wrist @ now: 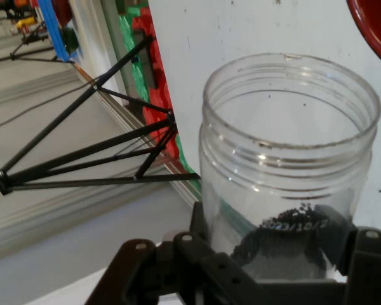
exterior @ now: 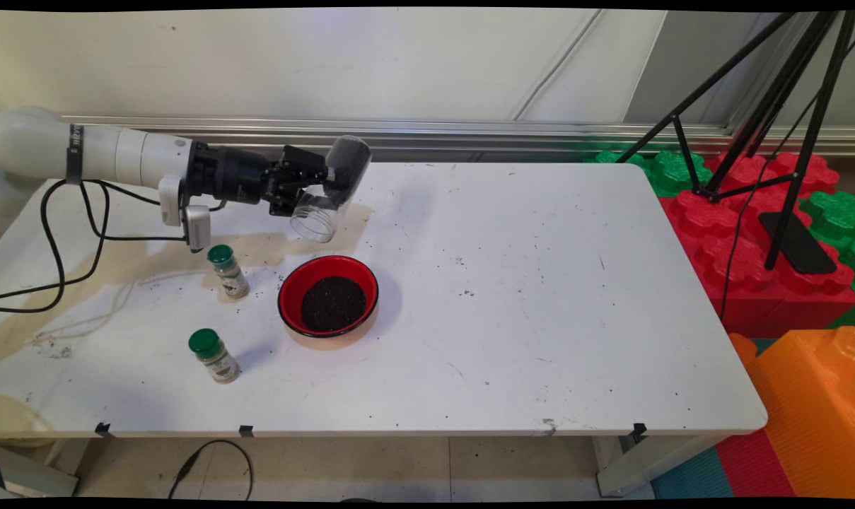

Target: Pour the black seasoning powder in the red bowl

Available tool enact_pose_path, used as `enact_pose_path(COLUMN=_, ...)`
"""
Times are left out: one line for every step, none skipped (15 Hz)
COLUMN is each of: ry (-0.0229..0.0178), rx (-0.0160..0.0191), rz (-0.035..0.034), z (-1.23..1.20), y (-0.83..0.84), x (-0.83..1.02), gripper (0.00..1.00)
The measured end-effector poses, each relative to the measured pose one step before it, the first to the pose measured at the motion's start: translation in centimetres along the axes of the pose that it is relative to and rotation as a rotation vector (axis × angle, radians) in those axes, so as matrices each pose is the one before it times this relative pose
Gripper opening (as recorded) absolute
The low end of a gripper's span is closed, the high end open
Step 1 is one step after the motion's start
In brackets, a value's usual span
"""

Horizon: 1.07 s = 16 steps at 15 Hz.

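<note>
Your claw (exterior: 319, 185) is clamping a clear plastic jar (exterior: 330, 188), gripping it on both sides of its body. The jar is hanging tilted above the tabletop (exterior: 540, 297), its open threaded mouth pointing down and toward the near side, its closed end raised toward the wall. In the hand view a little dark granular stuff is sitting inside the jar (wrist: 286, 171) close to the claw (wrist: 276, 270), and the rest of the jar is looking clear.

Just below and near of the jar's mouth, a red bowl (exterior: 328, 295) is standing on the tabletop, holding a dark heap of grains (exterior: 333, 303). Two small spice bottles with green caps are standing left of the bowl: one (exterior: 228, 271) just beside it under your arm's wrist, the other (exterior: 214, 355) nearer the front edge. Dark specks are lying scattered about the tabletop around the bowl.
</note>
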Motion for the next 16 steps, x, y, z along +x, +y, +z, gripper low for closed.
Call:
enact_pose_path(ry=0.00034, rx=0.00161, rz=0.02160, z=-0.023, y=-0.035, x=0.030, gripper=0.00)
enact_pose_path(ry=0.00096, rx=0.00200, rz=0.03021, z=-0.035, y=-0.054, x=0.066, gripper=0.00)
enact_pose_path(ry=0.00124, rx=0.00184, rz=0.02549, z=-0.018, y=-0.056, x=0.060, gripper=0.00)
enact_pose_path(ry=0.00111, rx=0.00154, rz=0.01982, z=0.001, y=-0.048, x=0.044, gripper=0.00)
enact_pose_path(ry=0.00115, rx=0.00096, rz=0.01634, z=-0.006, y=-0.040, x=0.050, gripper=0.00)
enact_pose_path(ry=0.00100, rx=0.00172, rz=0.01943, z=-0.014, y=-0.058, x=0.061, gripper=0.00)
enact_pose_path(ry=0.00153, rx=0.00208, rz=0.02345, z=-0.008, y=-0.070, x=0.071, gripper=0.00)
enact_pose_path(ry=0.00178, rx=0.00214, rz=0.02459, z=-0.003, y=-0.081, x=0.076, gripper=0.00)
enact_pose_path(ry=0.00123, rx=0.00155, rz=0.01679, z=-0.007, y=-0.057, x=0.050, gripper=0.00)
enact_pose_path(ry=0.00154, rx=0.00235, rz=0.02095, z=0.023, y=-0.080, x=0.053, gripper=0.00)
enact_pose_path(ry=0.00119, rx=0.00193, rz=0.02057, z=0.028, y=-0.080, x=0.048, gripper=0.00)
enact_pose_path(ry=0.00074, rx=0.00165, rz=0.01672, z=0.024, y=-0.070, x=0.036, gripper=0.00)
enact_pose_path(ry=0.00086, rx=0.00235, rz=0.01823, z=0.053, y=-0.092, x=0.029, gripper=0.00)
enact_pose_path(ry=0.00058, rx=0.00149, rz=0.01787, z=0.045, y=-0.082, x=0.029, gripper=0.00)
enact_pose_path(ry=0.00003, rx=0.00183, rz=0.01474, z=0.026, y=-0.081, x=0.026, gripper=0.00)
enact_pose_path(ry=0.00044, rx=0.00102, rz=0.00912, z=0.024, y=-0.048, x=0.015, gripper=0.00)
